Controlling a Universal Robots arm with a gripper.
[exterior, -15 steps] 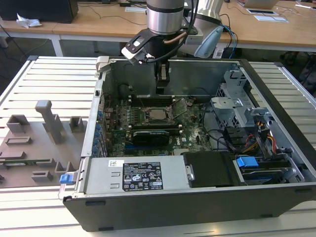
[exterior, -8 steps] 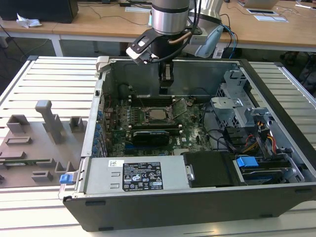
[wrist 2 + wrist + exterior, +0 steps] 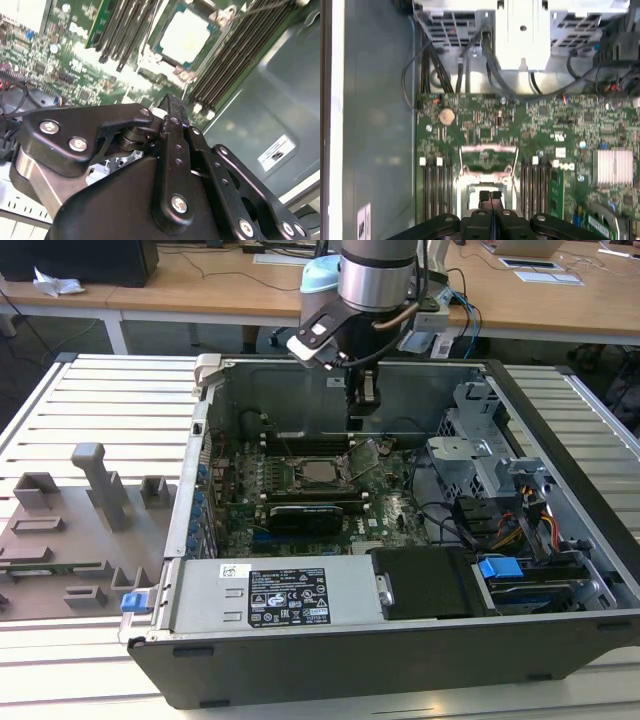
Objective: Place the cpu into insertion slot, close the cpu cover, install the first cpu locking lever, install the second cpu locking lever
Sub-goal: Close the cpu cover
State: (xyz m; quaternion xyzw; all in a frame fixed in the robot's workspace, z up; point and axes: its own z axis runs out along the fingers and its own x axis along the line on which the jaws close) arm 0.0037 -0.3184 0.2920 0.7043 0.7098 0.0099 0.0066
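Note:
The cpu [image 3: 320, 472] lies pale and silvery in the insertion slot [image 3: 303, 457] in the middle of the green motherboard; it is also in the second wrist view [image 3: 187, 35]. The cpu cover [image 3: 366, 451] stands tilted up at the slot's edge on the exterior view's right, and appears as a metal frame [image 3: 487, 160] in the first wrist view. My gripper [image 3: 358, 420] hangs inside the open case just above that cover. Its fingertips [image 3: 484, 196] are pressed together with nothing between them, so it is shut. The gripper [image 3: 170, 102] sits close over the slot's edge.
The grey power supply [image 3: 270, 600] fills the case front. A metal drive cage [image 3: 480, 455] and coloured cables [image 3: 500, 530] crowd the exterior view's right. Memory slots [image 3: 435, 187] flank the socket, with a silver heatsink [image 3: 615, 167] nearby. A grey fixture plate [image 3: 70, 530] lies outside the case.

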